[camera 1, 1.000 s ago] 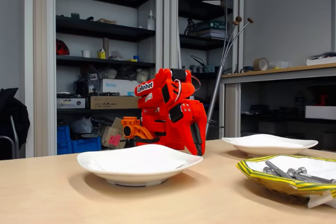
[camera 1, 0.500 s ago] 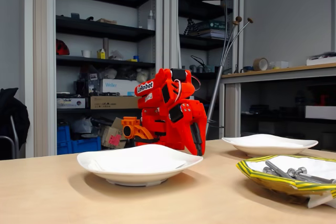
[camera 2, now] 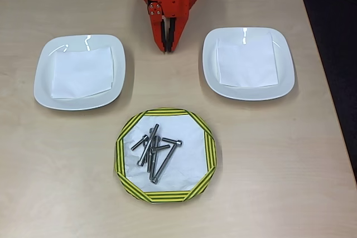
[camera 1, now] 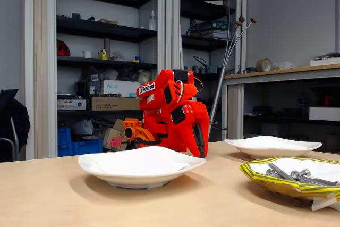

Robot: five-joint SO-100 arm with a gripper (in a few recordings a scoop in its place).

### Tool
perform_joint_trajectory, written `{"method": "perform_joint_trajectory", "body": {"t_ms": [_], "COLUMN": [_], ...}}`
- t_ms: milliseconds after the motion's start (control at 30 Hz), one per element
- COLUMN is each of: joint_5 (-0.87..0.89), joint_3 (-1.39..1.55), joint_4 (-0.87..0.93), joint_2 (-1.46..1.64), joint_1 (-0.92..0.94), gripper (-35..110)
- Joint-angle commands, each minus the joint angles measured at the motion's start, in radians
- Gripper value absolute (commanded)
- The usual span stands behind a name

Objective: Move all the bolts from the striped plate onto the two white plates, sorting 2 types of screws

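Observation:
Several silver bolts lie in a loose pile on the striped plate, which sits near the table's front in the overhead view; the same bolts and striped plate show at the lower right of the fixed view. Two white plates, each lined with a white paper, lie left and right of the red arm. The gripper points down at the table between them, shut and holding nothing. The folded arm rests behind the nearer white plate.
The wooden table's right edge runs close to the right white plate. Bare tabletop lies between the plates and along the front. Shelves and a desk stand behind the table in the fixed view.

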Motion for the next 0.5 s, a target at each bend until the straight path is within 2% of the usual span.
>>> {"method": "perform_joint_trajectory", "body": {"t_ms": [0,300,400,467], "joint_5": [0.006,0.006,-0.087,-0.071], "joint_3": [0.005,0.005,0.005,0.005], "joint_4": [0.012,0.012,0.009,-0.005], "joint_2": [0.009,0.009,0.011,0.011], "joint_1": [0.018,0.009,-0.009,-0.023], "gripper": [0,0,0,0]}}
